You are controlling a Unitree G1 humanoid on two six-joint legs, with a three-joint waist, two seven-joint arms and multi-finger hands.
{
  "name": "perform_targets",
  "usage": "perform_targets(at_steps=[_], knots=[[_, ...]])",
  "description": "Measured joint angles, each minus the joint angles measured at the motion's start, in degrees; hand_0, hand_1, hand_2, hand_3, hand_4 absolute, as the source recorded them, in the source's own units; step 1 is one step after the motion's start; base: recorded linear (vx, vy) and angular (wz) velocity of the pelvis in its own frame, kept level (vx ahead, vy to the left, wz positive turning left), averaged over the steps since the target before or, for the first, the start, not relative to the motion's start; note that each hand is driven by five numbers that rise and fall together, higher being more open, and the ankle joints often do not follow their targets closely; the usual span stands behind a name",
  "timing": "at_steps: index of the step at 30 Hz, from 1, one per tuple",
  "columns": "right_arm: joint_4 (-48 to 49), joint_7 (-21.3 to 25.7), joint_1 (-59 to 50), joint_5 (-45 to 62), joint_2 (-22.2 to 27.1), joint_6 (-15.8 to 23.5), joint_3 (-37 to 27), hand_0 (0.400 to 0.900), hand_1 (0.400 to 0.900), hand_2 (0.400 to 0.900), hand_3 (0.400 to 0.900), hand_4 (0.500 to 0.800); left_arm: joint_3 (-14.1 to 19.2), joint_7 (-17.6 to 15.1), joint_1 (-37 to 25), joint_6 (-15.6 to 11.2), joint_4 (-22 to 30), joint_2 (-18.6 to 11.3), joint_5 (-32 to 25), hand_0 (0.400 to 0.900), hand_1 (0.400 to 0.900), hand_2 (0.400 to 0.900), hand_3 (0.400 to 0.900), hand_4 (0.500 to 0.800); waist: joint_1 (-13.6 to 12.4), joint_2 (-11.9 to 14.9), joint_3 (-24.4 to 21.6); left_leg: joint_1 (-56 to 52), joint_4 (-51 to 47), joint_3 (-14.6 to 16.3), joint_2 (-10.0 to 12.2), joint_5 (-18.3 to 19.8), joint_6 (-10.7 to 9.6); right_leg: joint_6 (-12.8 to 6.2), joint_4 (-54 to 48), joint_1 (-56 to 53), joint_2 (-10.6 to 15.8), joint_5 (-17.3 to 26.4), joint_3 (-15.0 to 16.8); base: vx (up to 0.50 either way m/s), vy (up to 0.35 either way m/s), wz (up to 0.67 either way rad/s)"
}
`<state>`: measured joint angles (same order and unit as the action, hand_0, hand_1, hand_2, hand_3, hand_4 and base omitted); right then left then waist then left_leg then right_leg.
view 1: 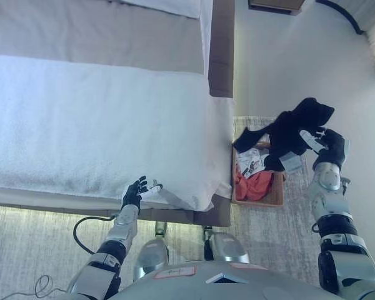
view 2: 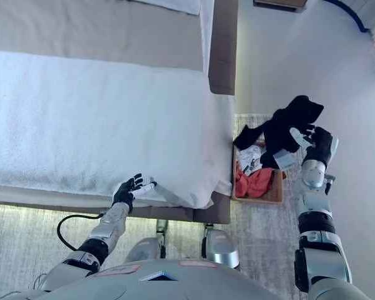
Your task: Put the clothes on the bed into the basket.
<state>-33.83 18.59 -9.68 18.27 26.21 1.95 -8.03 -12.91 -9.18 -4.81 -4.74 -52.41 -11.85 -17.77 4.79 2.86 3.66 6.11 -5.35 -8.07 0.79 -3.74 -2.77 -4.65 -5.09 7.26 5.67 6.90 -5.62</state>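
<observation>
My right hand [view 1: 329,147] is raised to the right of the bed and holds a black garment [view 1: 294,130] with its fingers curled on the cloth. The garment hangs over the brown basket [view 1: 277,195] on the floor beside the bed. The basket holds a red-orange garment [view 1: 255,185] and a white printed one [view 1: 250,162]. My left hand [view 1: 136,192] is open at the near edge of the bed [view 1: 94,125], fingers spread, touching the white cover. No loose clothes show on the bed top.
The bed's brown frame [view 1: 221,50] runs along its right side. A grey rug [view 1: 294,225] lies under the basket. Pale bare floor lies to the right. A dark wooden piece of furniture [view 1: 276,5] shows at the top.
</observation>
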Motion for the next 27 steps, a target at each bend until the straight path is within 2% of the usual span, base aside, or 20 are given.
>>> perform_targets(at_steps=[4,8,13,16,17,18,21,27], knots=[[-0.4,-0.3,1.3,0.0,0.0,-0.1,0.6,0.400,0.400,0.400,0.400,0.500,0.0,0.6,0.7,0.2,0.0,0.7,0.0,0.900,0.900,0.900,0.900,0.800,0.0,-0.7,-0.4,-0.2,0.0,0.1,0.1,0.0,0.0,0.00,0.0,0.0,-0.1,0.0,0.3,0.01,-0.025,-0.05],[-6.0,-1.7,0.5,0.0,0.4,-0.1,2.8,0.400,0.400,0.400,0.400,0.500,-0.2,0.9,1.1,0.4,-0.1,0.6,0.1,0.900,0.900,0.900,0.900,0.800,-0.2,-0.7,-0.8,-0.2,0.0,0.3,0.1,0.0,0.1,-0.21,0.0,-0.1,-0.1,-0.2,0.3,0.02,-0.018,-0.04],[-20.9,-5.0,-5.1,0.4,0.6,-0.3,9.1,0.400,0.400,0.400,0.400,0.500,-1.1,1.0,1.1,0.8,-1.3,0.4,0.2,0.900,0.900,0.900,0.900,0.800,-0.3,-0.6,-1.2,-0.6,0.0,0.5,0.1,0.0,0.2,0.01,0.0,-0.4,-0.1,0.0,0.4,0.02,-0.024,0.02],[-27.8,-6.7,-8.1,0.8,0.6,-0.6,10.3,0.400,0.400,0.400,0.400,0.500,-1.8,1.1,1.2,0.9,-1.7,0.4,0.2,0.900,0.900,0.900,0.900,0.800,-0.3,-0.6,-1.2,-0.9,0.0,0.5,0.1,0.1,0.3,0.01,-0.1,-0.8,-0.1,0.0,0.4,0.02,-0.031,0.07],[-30.5,-7.0,-9.4,1.1,0.6,-0.6,10.3,0.616,0.616,0.616,0.616,0.629,-1.9,1.4,1.2,0.9,-1.7,0.4,0.2,0.900,0.900,0.900,0.900,0.800,-0.4,-0.6,-1.2,-1.0,0.0,0.4,0.1,0.1,0.3,0.01,-0.2,-1.0,-0.1,0.0,0.4,0.02,-0.025,0.08],[-32.9,-7.1,-10.7,1.5,0.7,-0.7,10.3,0.900,0.900,0.900,0.900,0.800,-1.9,1.6,1.2,0.9,-1.7,0.4,0.2,0.900,0.900,0.900,0.900,0.800,-0.4,-0.7,-1.3,-1.1,0.0,0.4,0.1,0.1,0.3,0.01,-0.2,-1.0,-0.1,0.0,0.3,0.02,-0.016,0.08],[-37.9,-8.0,-13.5,1.9,2.0,-1.5,10.2,0.900,0.900,0.900,0.900,0.800,-3.2,2.5,1.2,0.9,-1.7,0.1,0.2,0.900,0.900,0.900,0.900,0.800,-0.8,-1.2,-1.7,-1.1,0.0,0.0,0.1,0.1,0.3,0.01,-0.2,-1.0,-0.1,0.0,0.3,0.01,-0.009,0.03],[-38.3,-7.9,-17.3,2.4,5.3,-1.5,10.2,0.900,0.900,0.900,0.900,0.800,-3.9,2.5,1.3,0.9,-1.7,0.1,0.8,0.900,0.900,0.900,0.900,0.800,-0.9,-2.4,-2.4,-1.1,0.0,0.0,0.2,0.1,0.3,0.05,-0.2,-1.1,-0.2,-0.1,0.0,0.00,-0.005,0.03]])
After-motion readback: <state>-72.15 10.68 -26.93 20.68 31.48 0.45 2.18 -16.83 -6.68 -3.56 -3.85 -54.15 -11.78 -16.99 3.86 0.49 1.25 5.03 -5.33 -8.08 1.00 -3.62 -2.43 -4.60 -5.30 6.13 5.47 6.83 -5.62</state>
